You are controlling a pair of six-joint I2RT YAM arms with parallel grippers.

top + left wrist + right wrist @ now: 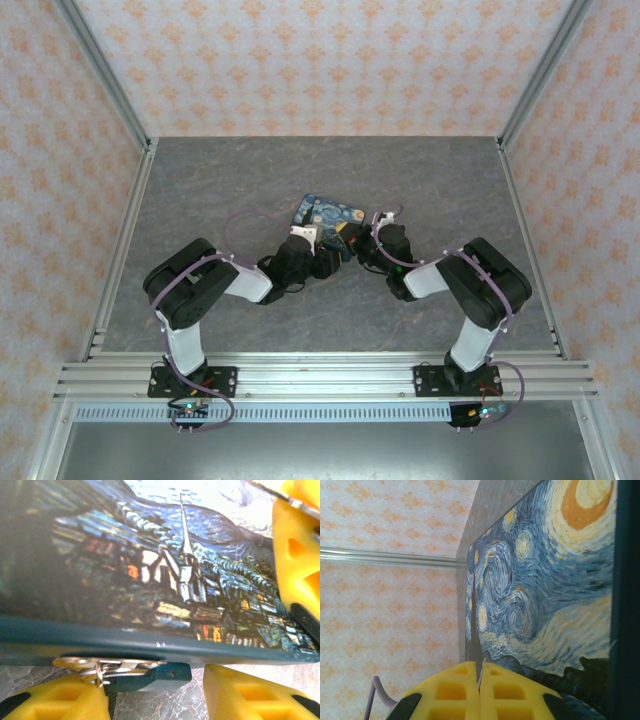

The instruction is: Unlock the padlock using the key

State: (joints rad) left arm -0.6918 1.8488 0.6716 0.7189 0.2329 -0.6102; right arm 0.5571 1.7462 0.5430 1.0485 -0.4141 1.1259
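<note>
With the left gripper (155,692) half open beside the flat blue swirl-printed box (330,213) at the grey table's (200,190) centre and the right gripper (480,680) pinched shut, an off-axis push can slide the unclamped box.

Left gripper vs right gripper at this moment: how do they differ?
The left gripper has its fingers apart, with a small dark tab in the gap; the right gripper has its fingers pressed together. The left gripper is at the box's dark edge below the village print; the right gripper faces its swirled sky. Both have yellow fingers and sit close to the box.
</note>
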